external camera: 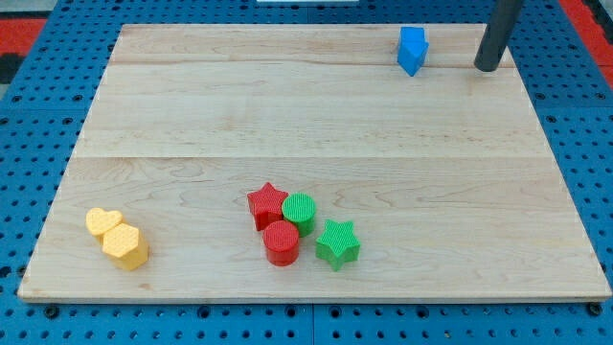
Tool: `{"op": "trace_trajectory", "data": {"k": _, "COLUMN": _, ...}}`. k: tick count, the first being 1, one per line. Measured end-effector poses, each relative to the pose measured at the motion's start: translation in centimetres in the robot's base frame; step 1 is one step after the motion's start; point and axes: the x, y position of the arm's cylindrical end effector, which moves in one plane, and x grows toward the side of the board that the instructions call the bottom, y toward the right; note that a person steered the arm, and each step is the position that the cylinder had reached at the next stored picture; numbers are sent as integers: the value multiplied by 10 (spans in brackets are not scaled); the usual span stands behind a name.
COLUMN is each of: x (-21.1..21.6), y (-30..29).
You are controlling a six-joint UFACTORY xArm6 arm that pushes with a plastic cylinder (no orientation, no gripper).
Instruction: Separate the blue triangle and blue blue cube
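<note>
Two blue blocks stand touching near the view's top right of the wooden board [316, 115]: the blue cube [413, 39] at the back and the blue triangle [411, 59] in front of it. They read almost as one shape. My tip [488, 67] rests on the board to the right of the blue pair, about two blocks' widths away from them, not touching.
A red star [267, 204], green cylinder [299, 211], red cylinder [282, 242] and green star [337, 243] cluster at the bottom centre. A yellow heart [103, 222] and yellow hexagon [125, 245] touch at the bottom left. Blue pegboard surrounds the board.
</note>
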Motion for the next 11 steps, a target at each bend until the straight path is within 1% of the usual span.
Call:
{"op": "trace_trajectory", "data": {"k": 4, "x": -32, "y": -2}}
{"op": "trace_trajectory", "data": {"k": 5, "x": -50, "y": -8}}
{"op": "trace_trajectory", "data": {"k": 6, "x": -71, "y": -29}}
{"op": "trace_trajectory", "data": {"k": 7, "x": -72, "y": -75}}
{"op": "trace_trajectory", "data": {"k": 8, "x": -55, "y": -111}}
{"op": "trace_trajectory", "data": {"k": 9, "x": -31, "y": -128}}
{"op": "trace_trajectory", "data": {"k": 10, "x": -8, "y": -127}}
{"op": "trace_trajectory", "data": {"k": 11, "x": -22, "y": -137}}
